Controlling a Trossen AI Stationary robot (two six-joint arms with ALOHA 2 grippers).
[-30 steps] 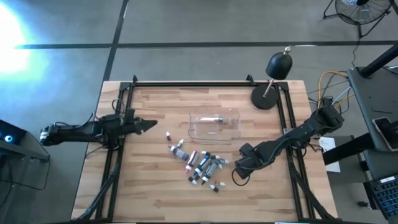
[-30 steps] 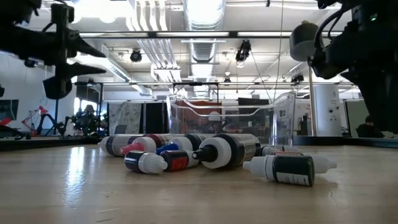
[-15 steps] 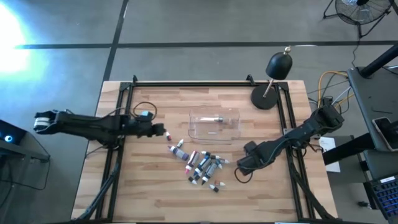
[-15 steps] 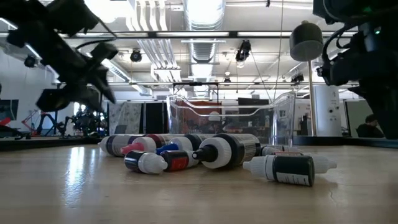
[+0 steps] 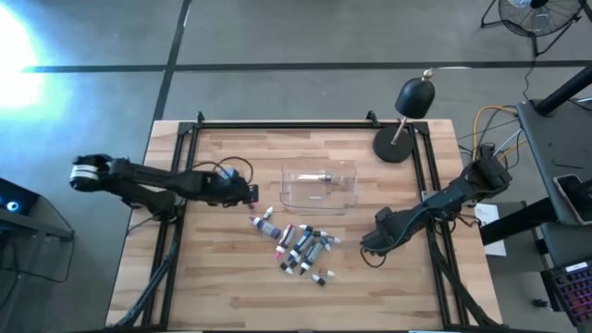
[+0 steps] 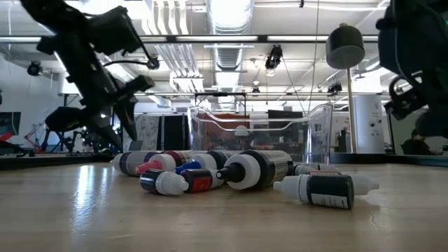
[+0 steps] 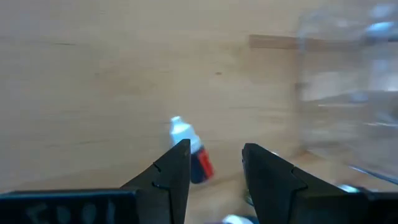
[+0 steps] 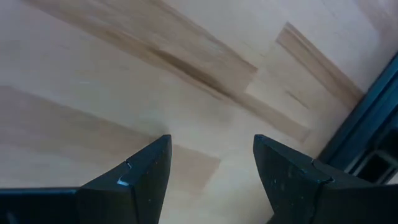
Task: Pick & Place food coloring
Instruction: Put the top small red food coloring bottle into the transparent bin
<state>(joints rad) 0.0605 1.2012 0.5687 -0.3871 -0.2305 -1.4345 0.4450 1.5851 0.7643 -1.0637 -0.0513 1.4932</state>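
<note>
Several food coloring bottles [image 5: 298, 244] lie on their sides in a loose pile at the table's middle; in the low view they are the food coloring bottles [image 6: 245, 170] in front of the tray. My left gripper [image 5: 251, 193] hangs open, tipped down, just left of the pile's far end. In its wrist view my left gripper [image 7: 214, 152] has a white-capped bottle [image 7: 190, 153] lying on the wood just beyond one finger, untouched. My right gripper [image 5: 369, 250] stands open over bare wood right of the pile, with nothing between the fingers of my right gripper [image 8: 211, 146].
A clear plastic tray [image 5: 319, 186] stands just beyond the pile, with one small bottle [image 5: 324, 175] inside. A black desk lamp [image 5: 407, 116] stands at the far right corner. Black frame rails [image 5: 176, 222] run along the table's left and right sides.
My left gripper has swung from the table's left side toward the bottles and tipped from nearly level to pointing down at the wood. My right gripper has drawn back a little toward the table's right edge. The bottles have not moved.
</note>
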